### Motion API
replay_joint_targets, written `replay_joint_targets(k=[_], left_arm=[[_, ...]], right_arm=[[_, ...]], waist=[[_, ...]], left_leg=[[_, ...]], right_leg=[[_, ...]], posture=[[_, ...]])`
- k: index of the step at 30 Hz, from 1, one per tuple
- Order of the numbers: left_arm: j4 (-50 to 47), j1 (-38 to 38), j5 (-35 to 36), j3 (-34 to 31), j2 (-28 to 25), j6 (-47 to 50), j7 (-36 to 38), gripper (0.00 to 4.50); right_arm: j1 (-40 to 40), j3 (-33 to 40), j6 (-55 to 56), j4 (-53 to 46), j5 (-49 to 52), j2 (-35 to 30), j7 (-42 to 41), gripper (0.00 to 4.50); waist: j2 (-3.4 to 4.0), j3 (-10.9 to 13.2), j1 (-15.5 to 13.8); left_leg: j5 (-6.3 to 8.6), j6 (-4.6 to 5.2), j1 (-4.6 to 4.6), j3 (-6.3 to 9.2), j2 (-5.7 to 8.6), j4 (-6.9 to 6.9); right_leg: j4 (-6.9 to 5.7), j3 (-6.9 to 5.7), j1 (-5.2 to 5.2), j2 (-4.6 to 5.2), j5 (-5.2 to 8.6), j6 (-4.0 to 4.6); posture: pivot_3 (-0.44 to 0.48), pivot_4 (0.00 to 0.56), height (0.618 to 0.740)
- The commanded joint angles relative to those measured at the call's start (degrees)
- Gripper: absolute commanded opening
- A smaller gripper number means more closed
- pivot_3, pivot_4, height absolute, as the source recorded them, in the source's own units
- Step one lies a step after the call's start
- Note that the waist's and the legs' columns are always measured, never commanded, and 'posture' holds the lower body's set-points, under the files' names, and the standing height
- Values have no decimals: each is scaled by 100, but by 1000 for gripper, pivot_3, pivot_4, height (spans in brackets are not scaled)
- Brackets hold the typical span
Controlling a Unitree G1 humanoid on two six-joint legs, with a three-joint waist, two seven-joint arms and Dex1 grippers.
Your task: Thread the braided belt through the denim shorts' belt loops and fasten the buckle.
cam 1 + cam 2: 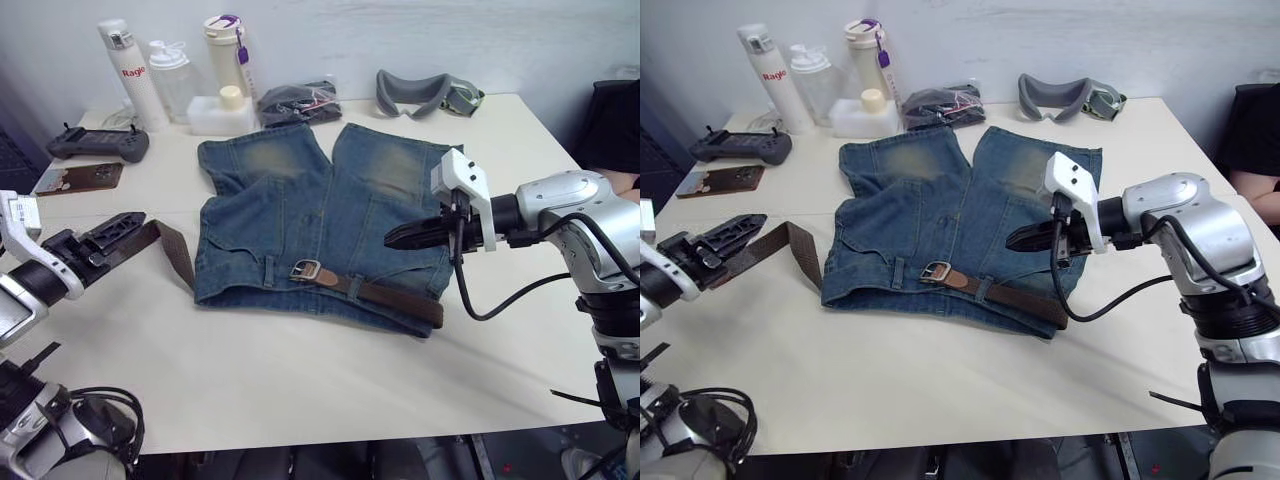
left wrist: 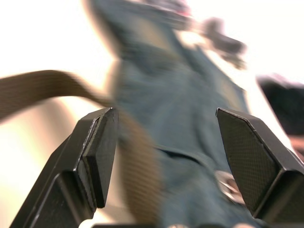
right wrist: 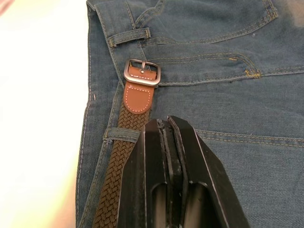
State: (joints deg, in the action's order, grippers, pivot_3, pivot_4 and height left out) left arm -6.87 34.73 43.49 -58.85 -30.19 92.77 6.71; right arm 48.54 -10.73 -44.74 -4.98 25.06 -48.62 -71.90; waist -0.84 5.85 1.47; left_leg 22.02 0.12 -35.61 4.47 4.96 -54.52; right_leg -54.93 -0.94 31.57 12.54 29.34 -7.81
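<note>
In the left eye view, the denim shorts (image 1: pixel 320 225) lie mid-table, the braided belt (image 1: pixel 385 296) along their waistband. In the left wrist view, the left gripper (image 2: pixel 166 156) gapes. In the right wrist view, the right gripper (image 3: pixel 166 124) is pressed together above the braided strap.

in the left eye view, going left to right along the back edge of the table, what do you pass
white bottle → clear bottle → purple-lidded bottle → black bundle → grey goggles
</note>
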Motion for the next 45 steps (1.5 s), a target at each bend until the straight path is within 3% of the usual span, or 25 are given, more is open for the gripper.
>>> replay_joint_targets(k=[1,4,8,13,17,21,24,26,27,30,33,35,38,40,45], left_arm=[[514,852,-627,-434,330,-31,-941,3603],[1137,1537,-1218,-765,757,-353,-1661,3603],[2080,2166,-1452,-1160,1089,-1024,-2208,3603],[3324,2638,-1404,-1597,1048,-2025,-2875,3603],[3561,2787,-1178,-1659,1031,-3048,-3139,3603],[3445,2782,-1022,-1032,964,-3406,-2754,2605],[3052,2580,-804,82,876,-3372,-1438,1208],[2366,2065,-901,1582,681,-3520,25,194],[2100,1845,-940,2143,585,-3631,567,86],[1374,1225,-1038,3459,181,-4082,1982,86],[148,219,-786,5103,-716,-4512,4645,86],[98,-54,-801,5645,-1170,-4732,5661,86],[668,104,-1016,6093,-1395,-5000,6323,86],[1078,385,-1004,6234,-1319,-4888,6485,86],[1894,969,-1416,6791,-1231,-5008,6979,86]], right_arm=[[7,213,66,-235,19,-88,42,0],[-81,320,-34,-407,58,-175,122,0],[-175,524,-250,-676,159,-285,289,0],[-335,741,-493,-996,244,-446,491,0],[-498,924,-679,-1217,331,-609,644,0],[-591,1021,-756,-1326,364,-664,807,0],[-645,1078,-804,-1408,411,-682,899,0],[-684,1113,-825,-1453,416,-693,989,0],[-696,1121,-828,-1469,418,-696,1026,0],[-727,1143,-834,-1504,456,-695,1114,0],[-845,1243,-880,-1637,516,-664,1305,0],[-933,1329,-940,-1748,577,-655,1424,0],[-1091,1495,-1084,-1958,705,-613,1618,0],[-1224,1599,-1170,-2131,802,-591,1757,0],[-1430,1822,-1441,-2523,1070,-420,2190,0]], waist=[[-17,9,-22],[-34,13,-69],[-48,20,-124],[-69,33,-140],[-69,33,-137],[-83,41,-139],[-85,43,-142],[-85,42,-137],[-85,42,-135],[-82,43,-133],[-76,43,-107],[-52,52,-81],[-25,66,-77],[-24,67,-81],[-20,69,-65]], left_leg=[[-1,-2,0,6,4,1],[-5,-7,1,17,14,3],[-7,-7,3,14,17,11],[-14,-22,9,17,11,27],[-15,-24,16,15,10,31],[-14,-26,17,16,10,33],[-16,-28,16,19,13,33],[-16,-29,16,19,15,33],[-16,-29,16,18,15,34],[-16,-29,19,15,16,35],[-18,-32,18,14,10,39],[-17,-31,18,-1,-3,47],[-21,-25,17,-4,-6,46],[-20,-22,16,-19,-23,44],[-13,-1,10,-19,-17,44]], right_leg=[[-1,0,0,0,-1,-3],[-1,-1,-4,-1,-11,-21],[3,2,-2,0,-22,-44],[4,-4,3,0,-25,-50],[4,-4,1,1,-25,-50],[5,-5,3,0,-26,-52],[5,-8,3,-1,-28,-56],[7,-8,2,0,-28,-57],[8,-7,1,0,-28,-57],[9,-5,0,0,-29,-56],[18,-5,0,1,-28,-53],[38,-7,1,1,-23,-43],[40,-8,3,7,-20,-35],[42,-11,3,8,5,14],[64,-9,-2,8,0,5]], posture=[[0,150,627],[0,150,627],[0,150,627],[0,150,627],[0,150,627],[0,150,627],[0,150,627],[0,150,627],[0,150,627],[0,150,627],[0,150,627],[0,150,627],[0,150,627],[0,150,627],[0,150,627]])
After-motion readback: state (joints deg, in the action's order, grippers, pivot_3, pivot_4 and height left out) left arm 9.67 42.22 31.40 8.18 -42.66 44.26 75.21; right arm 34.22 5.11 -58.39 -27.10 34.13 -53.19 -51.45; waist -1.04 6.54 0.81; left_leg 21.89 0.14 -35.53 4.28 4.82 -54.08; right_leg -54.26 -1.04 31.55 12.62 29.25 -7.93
